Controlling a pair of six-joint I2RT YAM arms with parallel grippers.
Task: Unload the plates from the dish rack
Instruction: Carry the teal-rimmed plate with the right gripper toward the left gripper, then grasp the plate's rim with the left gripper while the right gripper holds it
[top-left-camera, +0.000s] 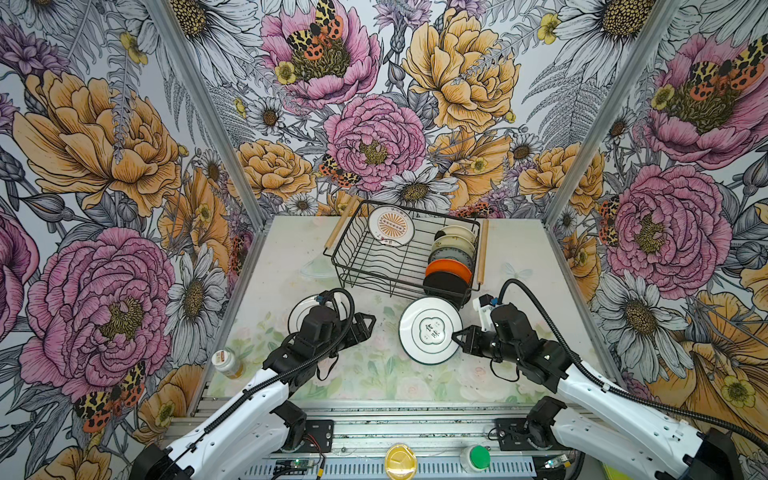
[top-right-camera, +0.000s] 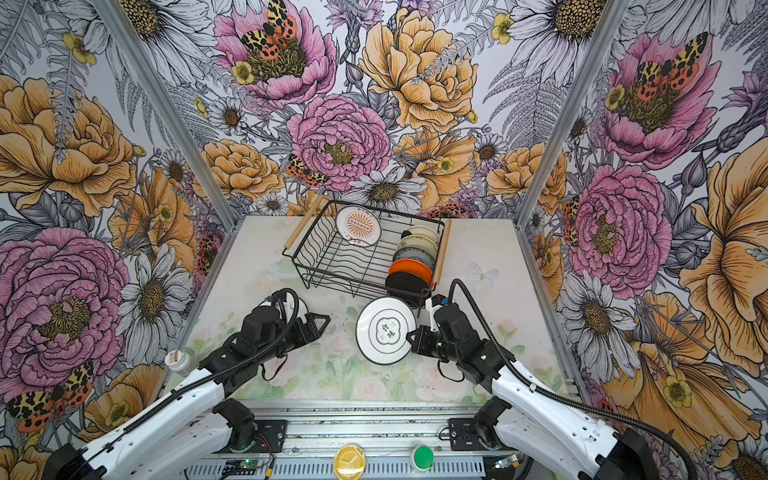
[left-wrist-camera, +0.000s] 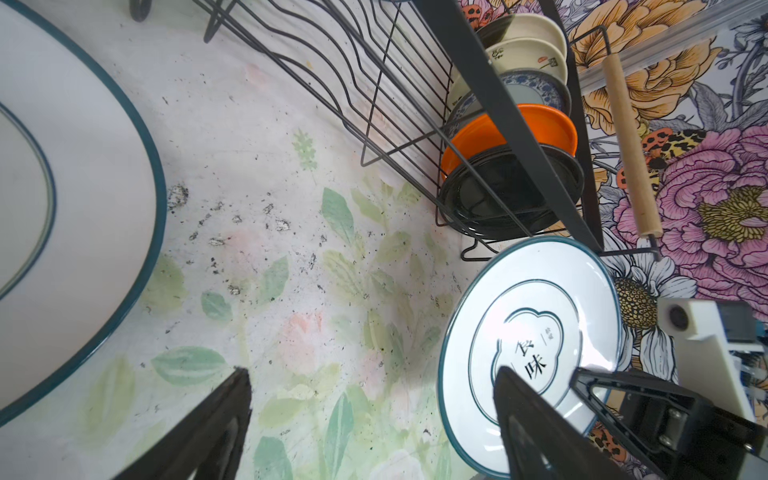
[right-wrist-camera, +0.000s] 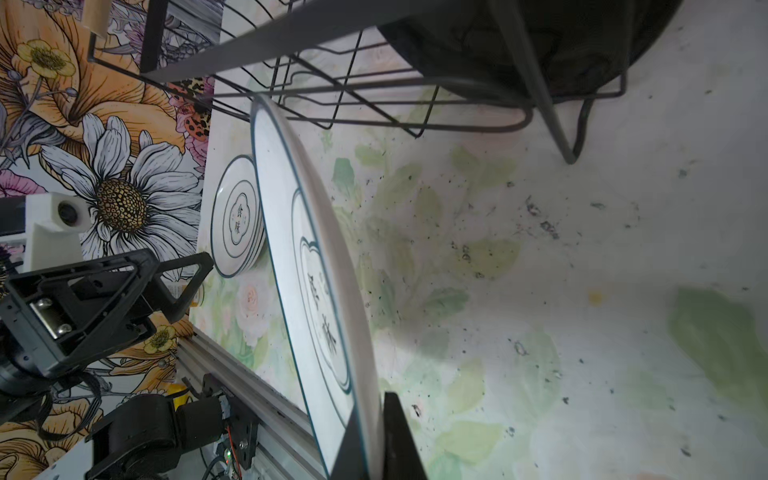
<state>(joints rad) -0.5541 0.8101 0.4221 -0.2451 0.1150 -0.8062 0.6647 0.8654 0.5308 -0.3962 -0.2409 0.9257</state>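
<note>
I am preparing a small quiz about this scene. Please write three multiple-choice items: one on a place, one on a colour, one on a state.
1. Where is the orange plate? A. on the table B. in the dish rack C. on the front rail
2. What colour is the rim of the white plate held by the right gripper? A. red B. teal C. yellow
3. How is the left gripper? A. open and empty B. shut on a plate C. shut on a handle
Answers: B, it stands in the rack beside the black plate; B, a teal line edges it; A, its fingers stand apart, nothing between.
</note>
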